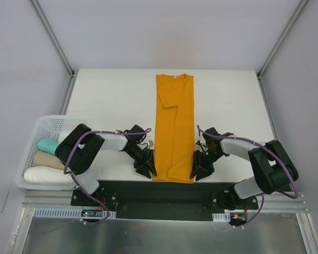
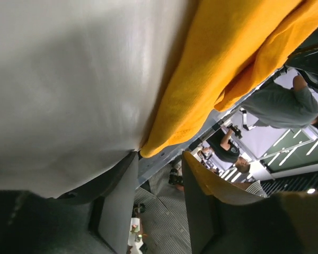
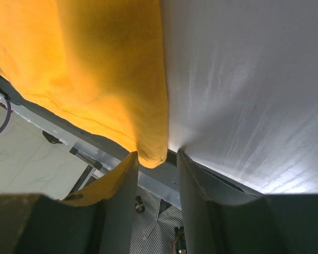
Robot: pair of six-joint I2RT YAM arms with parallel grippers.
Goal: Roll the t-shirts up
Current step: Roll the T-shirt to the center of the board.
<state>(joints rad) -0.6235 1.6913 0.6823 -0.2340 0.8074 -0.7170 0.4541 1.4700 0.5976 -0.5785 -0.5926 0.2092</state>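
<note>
The mustard-orange t-shirt (image 1: 175,127) lies on the white table (image 1: 111,100), folded into a long narrow strip with the neck at the far end. My left gripper (image 1: 148,168) sits at the near left hem corner and my right gripper (image 1: 197,170) at the near right one. In the left wrist view the left gripper (image 2: 159,154) has its jaws apart, and the t-shirt (image 2: 228,63) corner just touches one fingertip. In the right wrist view the right gripper (image 3: 156,154) also stands open, with the t-shirt (image 3: 85,63) corner hanging between the tips, unpinched.
A white mesh basket (image 1: 34,137) stands at the table's left edge, holding a teal roll (image 1: 45,145), a beige roll (image 1: 47,160) and a white roll (image 1: 45,176). The table's near edge runs right under both grippers.
</note>
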